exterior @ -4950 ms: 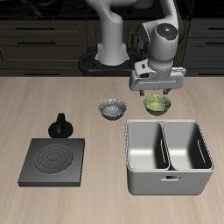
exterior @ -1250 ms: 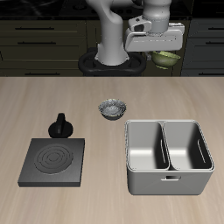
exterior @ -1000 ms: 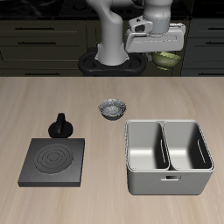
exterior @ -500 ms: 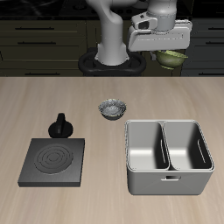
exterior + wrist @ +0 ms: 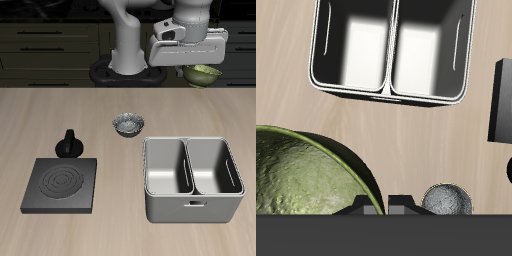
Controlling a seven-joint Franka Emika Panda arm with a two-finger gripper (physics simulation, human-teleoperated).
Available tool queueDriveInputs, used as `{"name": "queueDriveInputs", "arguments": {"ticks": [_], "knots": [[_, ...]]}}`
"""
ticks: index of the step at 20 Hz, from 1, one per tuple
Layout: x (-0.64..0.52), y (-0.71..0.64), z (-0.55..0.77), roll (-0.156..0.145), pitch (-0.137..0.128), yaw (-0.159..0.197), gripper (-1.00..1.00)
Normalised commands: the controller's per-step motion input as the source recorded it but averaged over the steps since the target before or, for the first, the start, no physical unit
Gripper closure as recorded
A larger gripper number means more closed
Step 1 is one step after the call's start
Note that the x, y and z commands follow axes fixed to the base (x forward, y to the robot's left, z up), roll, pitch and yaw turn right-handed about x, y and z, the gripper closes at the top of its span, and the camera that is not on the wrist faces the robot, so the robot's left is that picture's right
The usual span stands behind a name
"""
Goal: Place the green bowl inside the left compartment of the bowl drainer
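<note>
1. The end effector [image 5: 198,66] hangs high over the back of the worktop [image 5: 60,115], in the upper right of the exterior frame, its fingers closed on the rim of the green bowl [image 5: 203,73].
2. The green bowl is held in the air, clear of the worktop, and looks tilted. It is small, round and olive-green with a glossy sheen; in the wrist view its mottled green surface [image 5: 296,185] with a brighter yellow-green rim fills a large part of the picture.
3. The bowl drainer [image 5: 193,178] stands at the lower right of the exterior frame, well below the bowl: a grey metal tub with rounded corners, a middle wall and two deep bins, both bare.
4. A grey-and-white patterned bowl [image 5: 128,125] sits near the frame's centre.
5. A flat black burner plate [image 5: 61,184] lies at the lower left, with a small black object [image 5: 69,144] just behind it.
</note>
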Motion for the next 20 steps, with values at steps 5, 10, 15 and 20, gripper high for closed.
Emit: {"name": "queueDriveInputs", "arguments": {"ticks": [5,10,15,20], "knots": [[0.4,0.02,0.09,0.013,0.044,-0.045,1.0],[0.4,0.01,0.11,-0.023,-0.003,0.012,1.0],[0.32,0.14,0.16,0.044,-0.058,0.042,1.0],[0.39,0.02,0.1,0.006,0.029,-0.018,1.0]]}}
